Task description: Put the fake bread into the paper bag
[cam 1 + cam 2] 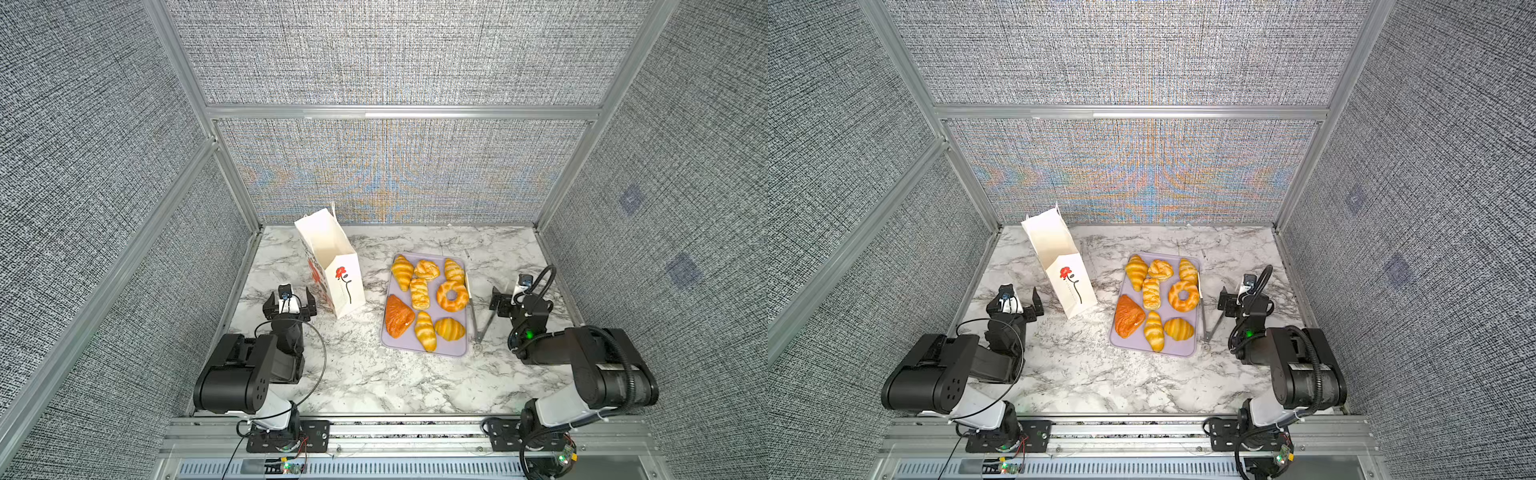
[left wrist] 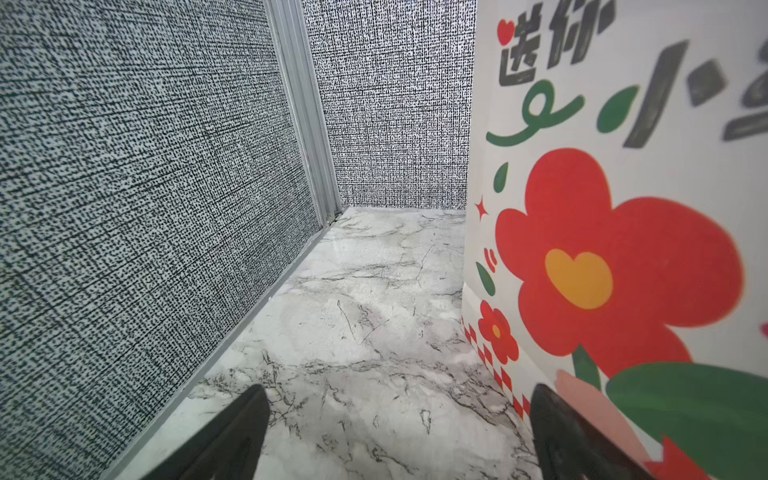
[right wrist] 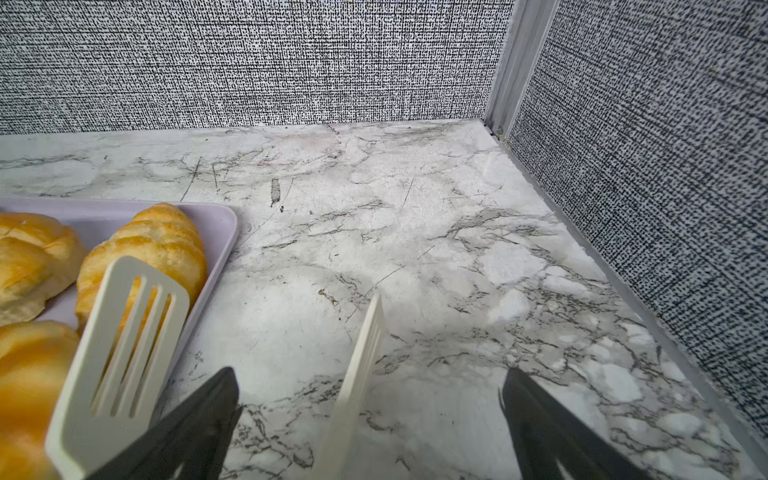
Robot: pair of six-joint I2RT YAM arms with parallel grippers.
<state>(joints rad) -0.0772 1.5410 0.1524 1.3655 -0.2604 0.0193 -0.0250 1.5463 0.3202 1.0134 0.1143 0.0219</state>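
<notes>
Several glossy golden pieces of fake bread lie on a lilac tray right of centre; a croissant shows in the right wrist view. The white paper bag with red flowers stands upright, mouth open, left of the tray. My left gripper sits low just left of the bag, open and empty. My right gripper is right of the tray, open, with one tong arm between its jaws.
Tongs with white slotted heads lie along the tray's right edge, one head leaning over the rim. Grey fabric walls with metal posts close in the marble table on three sides.
</notes>
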